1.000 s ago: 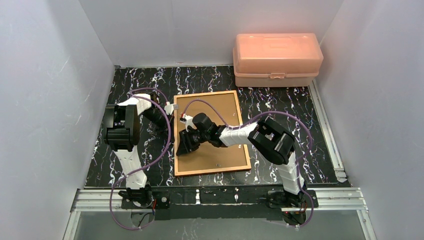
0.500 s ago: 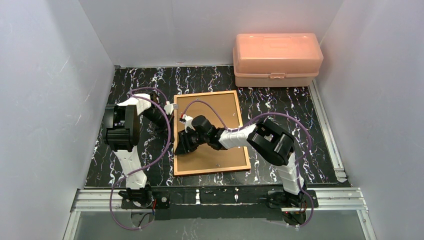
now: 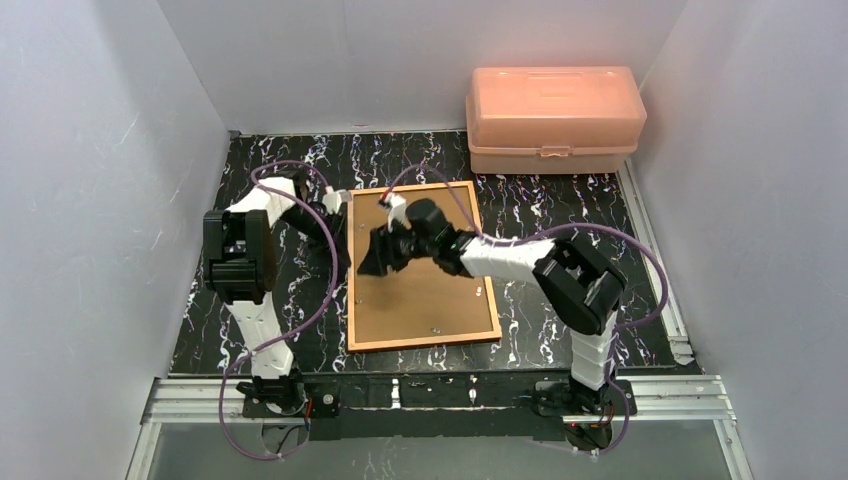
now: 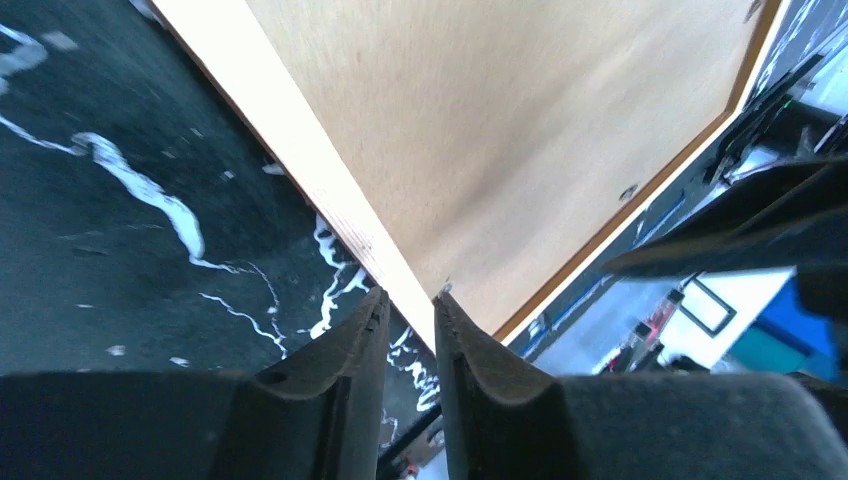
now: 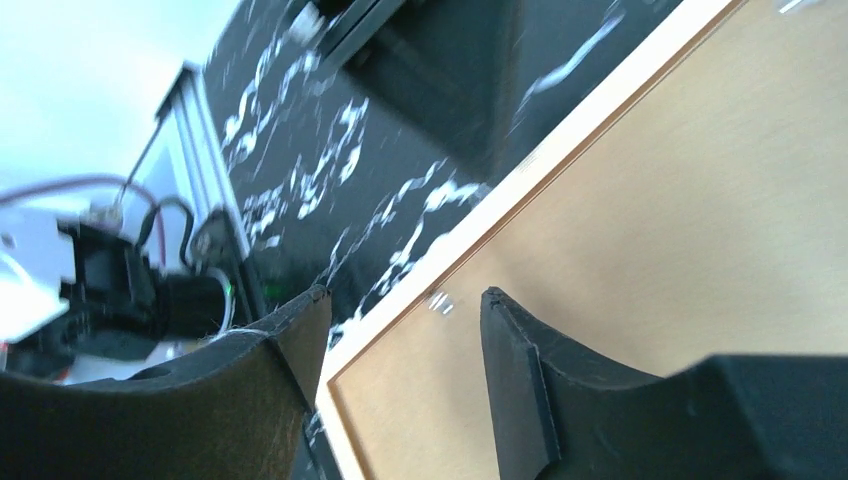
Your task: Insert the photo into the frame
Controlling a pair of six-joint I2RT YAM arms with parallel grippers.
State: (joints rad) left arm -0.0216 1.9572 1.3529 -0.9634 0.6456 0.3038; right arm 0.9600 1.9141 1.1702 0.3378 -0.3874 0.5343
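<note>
I see the left fingers (image 4: 345, 385) barely parted at the left rail of the frame (image 3: 425, 342). The right fingers (image 5: 265, 385) gape wide over the backing board (image 3: 425, 300), holding nothing.

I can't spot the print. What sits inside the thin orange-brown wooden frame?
A plain brown backing board fills the frame; whatever lies beneath it is covered and cannot be seen.

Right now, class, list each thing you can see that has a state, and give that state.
frame, lying flat on the table, filled by the backing board.
backing board, seated inside the frame's rails.
pink box, lid shut, upright at the table's far edge.
left hand, fingers nearly together at the frame's left rail; grip unclear.
right hand, open over the board, holding nothing.
</note>
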